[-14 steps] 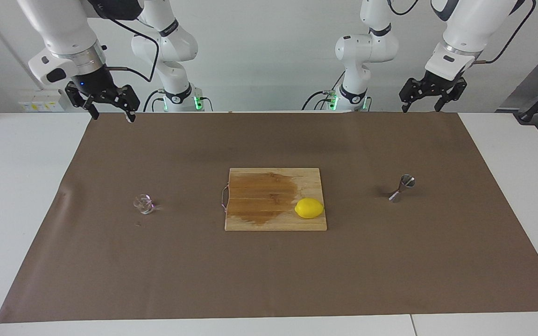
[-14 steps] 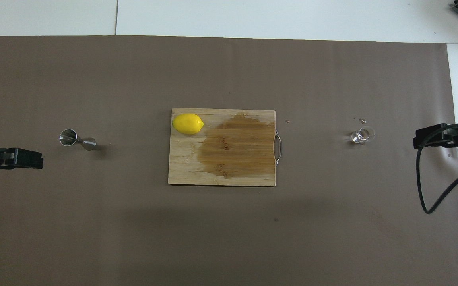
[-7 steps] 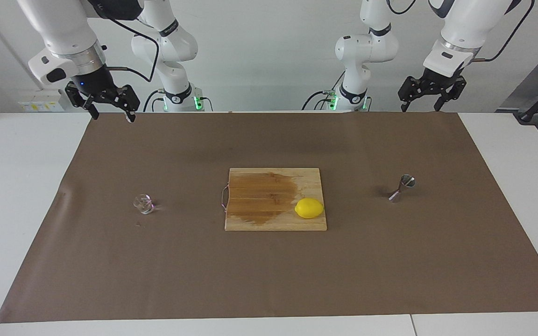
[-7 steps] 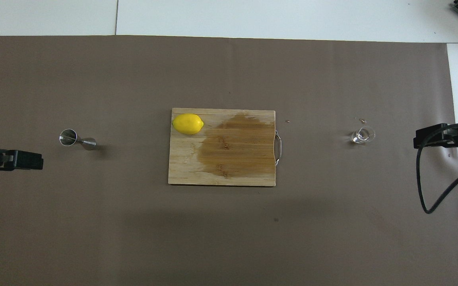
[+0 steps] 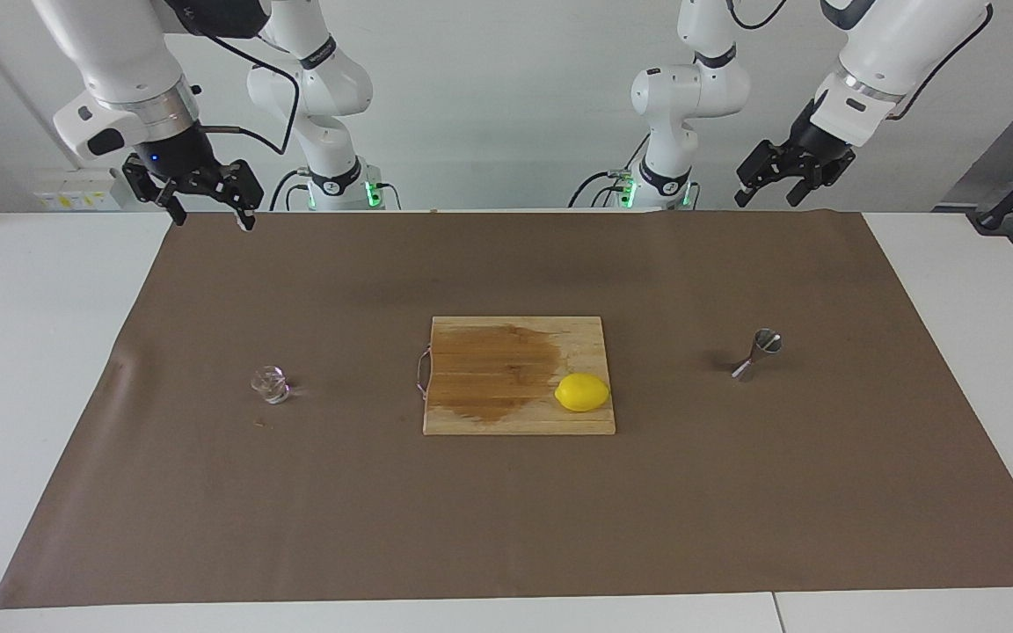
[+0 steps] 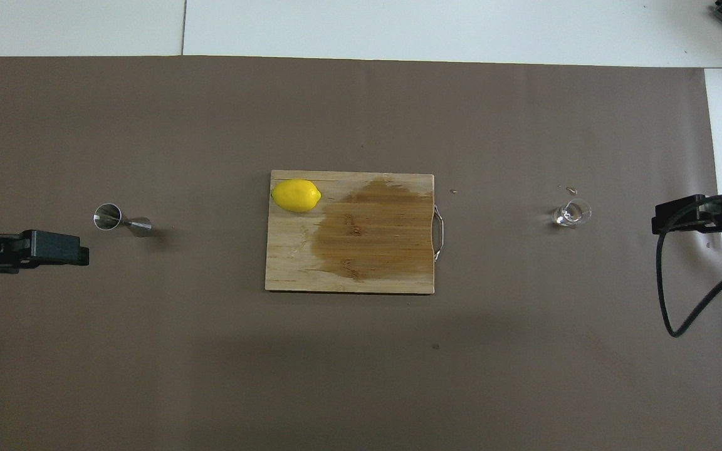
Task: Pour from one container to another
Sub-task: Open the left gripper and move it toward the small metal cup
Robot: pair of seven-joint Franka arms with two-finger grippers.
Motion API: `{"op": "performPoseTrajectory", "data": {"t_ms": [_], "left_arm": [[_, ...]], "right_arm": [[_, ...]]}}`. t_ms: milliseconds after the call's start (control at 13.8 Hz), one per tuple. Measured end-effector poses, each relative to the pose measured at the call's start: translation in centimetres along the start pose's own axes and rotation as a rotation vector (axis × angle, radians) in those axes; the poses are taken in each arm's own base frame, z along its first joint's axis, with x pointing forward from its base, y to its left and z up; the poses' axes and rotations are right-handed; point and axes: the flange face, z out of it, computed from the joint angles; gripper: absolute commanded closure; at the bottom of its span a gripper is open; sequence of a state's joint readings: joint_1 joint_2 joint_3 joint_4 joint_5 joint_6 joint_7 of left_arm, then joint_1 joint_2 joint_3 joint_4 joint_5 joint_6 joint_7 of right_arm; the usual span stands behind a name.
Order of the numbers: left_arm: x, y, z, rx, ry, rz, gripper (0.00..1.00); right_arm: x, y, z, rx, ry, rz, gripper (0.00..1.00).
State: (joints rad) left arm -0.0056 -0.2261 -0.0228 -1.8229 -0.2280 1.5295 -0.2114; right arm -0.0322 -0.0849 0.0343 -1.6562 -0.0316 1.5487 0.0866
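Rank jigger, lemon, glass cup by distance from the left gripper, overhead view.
From the left gripper, open over the mat's left-arm end:
1. Steel jigger, at the left arm's end.
2. Lemon, on the cutting board, mid-table.
3. Clear glass cup, at the right arm's end.

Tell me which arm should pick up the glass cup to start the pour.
The right. The glass cup sits toward its end of the table, and the right gripper hangs open there; the left gripper is up at the jigger's end.
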Motion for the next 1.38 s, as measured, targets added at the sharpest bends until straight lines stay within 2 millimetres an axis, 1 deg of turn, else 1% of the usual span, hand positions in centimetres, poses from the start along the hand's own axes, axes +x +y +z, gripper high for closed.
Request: {"op": "performPoseTrajectory", "data": {"t_ms": [145, 363, 508, 653, 798, 944, 1161, 1379], "left_arm": [[-0.2, -0.5, 0.0, -0.066, -0.046, -0.137, 0.00], [-0.3, -1.3, -0.5, -0.202, -0.131, -0.397, 0.00], [-0.1, -2.0, -0.7, -0.276, -0.199, -0.566, 0.00], [0.7, -2.4, -0.6, -0.344, -0.278, -0.738, 0.00], [2.0, -3.1, 0.1, -0.401, -0.374, -0.897, 0.00], [3.9, -4.8, 1.4, -0.438, -0.454, -0.997, 0.00], [6.8, -8.0, 3.8, -0.515, -0.557, -1.079, 0.00], [9.0, -10.0, 5.9, -0.599, -0.650, -1.129, 0.00]], "right_arm": [[0.0, 0.0, 0.0, 0.000, 0.000, 0.000, 0.00], [0.0, 0.0, 0.0, 0.000, 0.000, 0.000, 0.00], [0.0, 0.0, 0.0, 0.000, 0.000, 0.000, 0.00], [0.0, 0.0, 0.0, 0.000, 0.000, 0.000, 0.00], [0.0, 0.0, 0.0, 0.000, 0.000, 0.000, 0.00], [0.0, 0.0, 0.0, 0.000, 0.000, 0.000, 0.00], [0.0, 0.0, 0.0, 0.000, 0.000, 0.000, 0.00], [0.0, 0.0, 0.0, 0.000, 0.000, 0.000, 0.00]]}}
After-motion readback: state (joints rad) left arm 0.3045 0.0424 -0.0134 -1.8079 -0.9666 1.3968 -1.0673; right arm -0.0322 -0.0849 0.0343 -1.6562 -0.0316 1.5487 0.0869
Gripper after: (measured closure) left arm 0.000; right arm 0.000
